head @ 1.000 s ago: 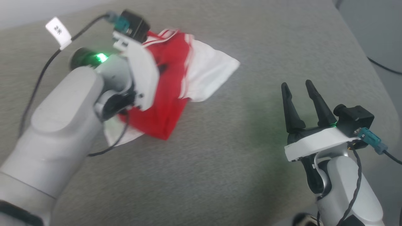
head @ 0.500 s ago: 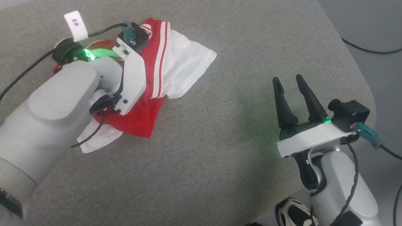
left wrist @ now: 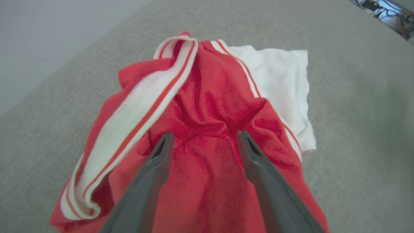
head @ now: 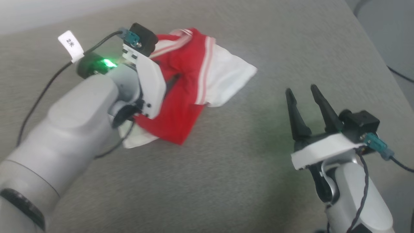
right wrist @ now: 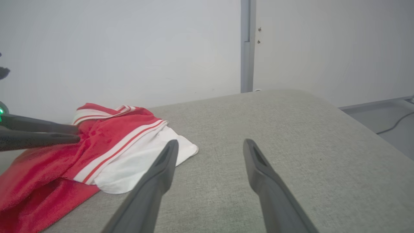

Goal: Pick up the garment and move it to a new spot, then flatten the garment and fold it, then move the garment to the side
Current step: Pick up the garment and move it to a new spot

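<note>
Grey woven-fabric tabletop (head: 226, 181) with a rounded far corner; pale wall (right wrist: 129, 48) behind it.

Item 1, nearest: right gripper (head: 300, 89). Two long dark fingers spread apart with nothing between them, hovering over bare tabletop. Stance unchanged from a second ago.

Item 2: left gripper (left wrist: 204, 133). Fingers spread wide, with tips on or just above red cloth; which of the two cannot be told. Change noted: the jaws were pinched together a moment back and have just parted, so the hold is released.

Item 3, under and beyond the left fingertips: red soft jersey shirt (left wrist: 207, 97) with white sleeves, bunched in a heap on the tabletop. It lies well to the left of the right gripper and further out.
- Striped red-and-white trim band (left wrist: 145, 106): runs left of the left finger.
- One white sleeve (left wrist: 281, 74): spreads out beyond the right finger and to its right.

Assessment: the carry to a new spot looks finished, with the shirt set down. Flattening is due next; the fold and the shift aside are not yet begun. The layers lie doubled over, so both grippers will likely need to find edges or corners to draw the shirt out.
</note>
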Motion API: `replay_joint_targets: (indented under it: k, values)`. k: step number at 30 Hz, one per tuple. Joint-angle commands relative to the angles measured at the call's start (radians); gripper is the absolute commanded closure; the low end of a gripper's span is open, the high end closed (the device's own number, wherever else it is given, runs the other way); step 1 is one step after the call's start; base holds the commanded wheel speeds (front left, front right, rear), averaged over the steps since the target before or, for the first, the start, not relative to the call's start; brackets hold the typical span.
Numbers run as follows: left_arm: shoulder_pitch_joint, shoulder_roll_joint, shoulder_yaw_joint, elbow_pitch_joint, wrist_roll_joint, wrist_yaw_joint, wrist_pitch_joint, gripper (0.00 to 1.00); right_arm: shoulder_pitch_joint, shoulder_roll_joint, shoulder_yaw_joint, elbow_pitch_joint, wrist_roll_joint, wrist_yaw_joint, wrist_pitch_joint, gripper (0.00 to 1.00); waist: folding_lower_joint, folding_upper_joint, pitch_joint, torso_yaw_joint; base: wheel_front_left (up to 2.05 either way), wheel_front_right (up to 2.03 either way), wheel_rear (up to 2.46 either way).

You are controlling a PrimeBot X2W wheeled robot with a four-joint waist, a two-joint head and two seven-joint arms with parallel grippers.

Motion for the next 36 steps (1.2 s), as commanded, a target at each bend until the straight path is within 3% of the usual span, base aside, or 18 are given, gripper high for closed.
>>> replay_joint_targets:
  k: [1,6,14,20,27,34,36]
  values:
    - [0.032,-0.009,0.0,-0.013,-0.02,0.002,-0.02,0.0,0.02,-0.008,-0.003,0.008,-0.011,0.0,-0.006,0.0,0.0,0.0,-0.078,0.082,0.0,0.0,0.0]
    - [0.12,0.006,0.021,-0.035,-0.078,0.002,-0.158,0.0,0.054,-0.035,-0.022,0.015,-0.036,0.0,-0.006,0.0,0.0,0.0,-0.148,0.173,0.0,0.0,0.0]
    - [0.377,0.001,0.098,0.04,-0.196,0.002,-0.402,0.0,0.129,-0.094,-0.107,0.031,-0.058,0.0,-0.006,0.0,0.0,0.0,-0.24,0.309,0.0,0.0,0.0]
    - [0.52,0.006,0.164,0.082,-0.226,0.002,-0.498,0.0,0.202,-0.128,-0.185,0.031,-0.073,0.0,-0.006,0.0,0.0,0.0,-0.298,0.396,0.0,0.0,0.0]
    - [0.696,0.026,0.417,0.016,-0.082,0.014,-0.505,0.0,0.277,-0.149,-0.233,0.023,-0.082,0.0,-0.006,0.0,0.0,0.0,-0.347,0.447,0.0,0.0,0.0]
    - [0.921,0.034,0.72,-0.194,0.182,0.101,-0.506,0.0,0.316,-0.157,-0.262,0.004,-0.079,0.0,-0.006,0.0,0.0,0.0,-0.364,0.446,0.0,0.0,0.0]
    - [0.949,0.031,0.758,-0.233,0.23,0.115,-0.506,0.0,0.317,-0.156,-0.264,0.0,-0.079,0.0,-0.006,0.0,0.0,0.0,-0.364,0.442,0.0,0.0,0.0]
